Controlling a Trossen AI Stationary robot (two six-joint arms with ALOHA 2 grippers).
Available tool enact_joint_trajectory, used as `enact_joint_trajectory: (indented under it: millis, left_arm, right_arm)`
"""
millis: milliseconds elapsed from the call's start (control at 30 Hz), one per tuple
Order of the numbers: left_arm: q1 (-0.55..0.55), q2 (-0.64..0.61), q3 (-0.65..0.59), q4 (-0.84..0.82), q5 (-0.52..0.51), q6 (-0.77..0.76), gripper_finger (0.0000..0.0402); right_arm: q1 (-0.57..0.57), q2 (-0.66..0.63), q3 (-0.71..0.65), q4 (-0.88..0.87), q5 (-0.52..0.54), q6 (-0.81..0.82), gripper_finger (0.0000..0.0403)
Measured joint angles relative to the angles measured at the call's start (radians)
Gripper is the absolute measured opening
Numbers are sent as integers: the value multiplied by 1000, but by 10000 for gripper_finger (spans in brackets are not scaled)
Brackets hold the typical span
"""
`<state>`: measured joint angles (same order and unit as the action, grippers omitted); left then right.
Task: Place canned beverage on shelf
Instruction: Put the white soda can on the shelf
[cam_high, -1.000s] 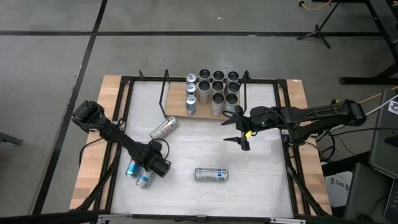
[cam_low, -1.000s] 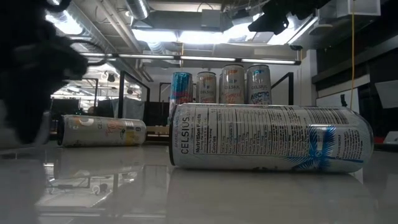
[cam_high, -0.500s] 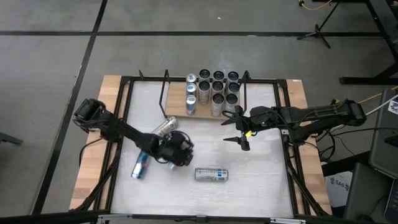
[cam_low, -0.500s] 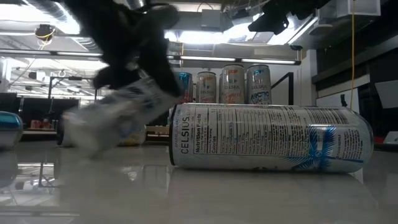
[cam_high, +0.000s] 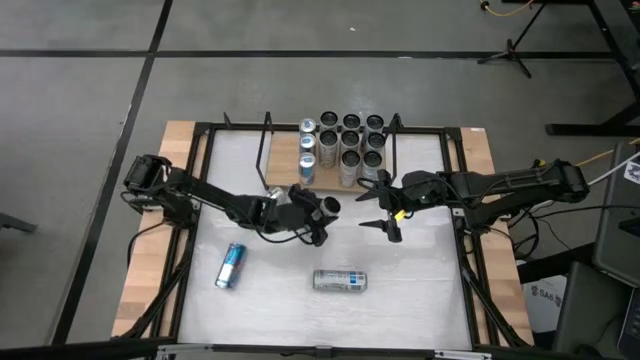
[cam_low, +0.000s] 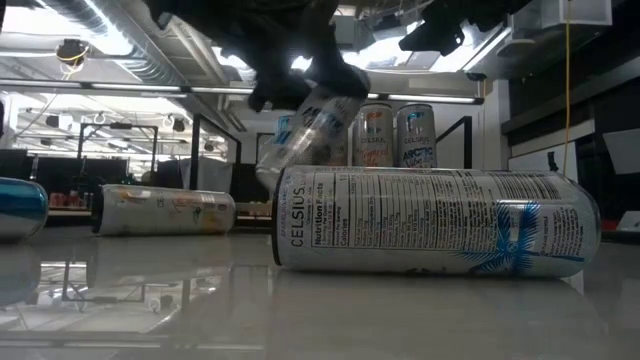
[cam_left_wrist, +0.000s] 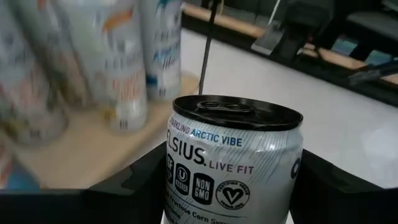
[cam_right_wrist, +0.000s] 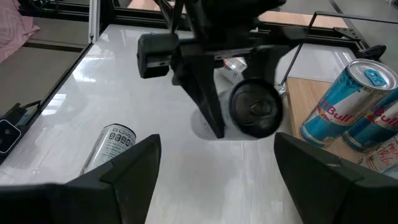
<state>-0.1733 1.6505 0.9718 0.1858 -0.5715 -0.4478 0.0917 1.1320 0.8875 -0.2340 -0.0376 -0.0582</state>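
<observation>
My left gripper (cam_high: 312, 212) is shut on a white Celsius can (cam_left_wrist: 233, 162) and holds it above the table's middle, just in front of the shelf (cam_high: 283, 172). The shelf is a wooden board in a black rod frame at the far edge, and several upright cans (cam_high: 345, 145) stand on it. From the low view the held can (cam_low: 305, 130) shows tilted. The right wrist view looks at its top (cam_right_wrist: 254, 109). My right gripper (cam_high: 372, 208) hangs open to the right of the can, holding nothing. My left gripper pinches the can's side wall (cam_left_wrist: 177, 180) between its two fingers (cam_left_wrist: 140, 190), below the top rim. The fingers come from the table's left, slanting a little down, and lie across the can. The can is lifted clear of the table and tilted, its top toward the table's right.
A white can (cam_high: 340, 280) lies on its side near the table's front middle, and a blue can (cam_high: 230, 265) lies at the near left. Another can (cam_low: 165, 210) lies behind them, before the shelf. A black rod frame (cam_high: 200, 200) runs around the tabletop.
My left gripper has swung from the near left of the table toward the right and far side, up toward the shelf, rolling its wrist. The can it carries has been lifted clear and turned from lying low to tilted, top up. The blue can stays behind at the near left.
</observation>
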Motion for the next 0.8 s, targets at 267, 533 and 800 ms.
enact_joint_trajectory:
  millis: [267,533,800]
  left_arm:
    - [41,76,0,317,101,213,237]
    - [70,215,0,601,245,298,238]
    - [94,364,0,840,267,301,238]
  right_arm:
    - [0,1,-1,-3,45,0,303]
    - [0,1,-1,-10,116,1,303]
    - [0,1,-1,-2,127,92,303]
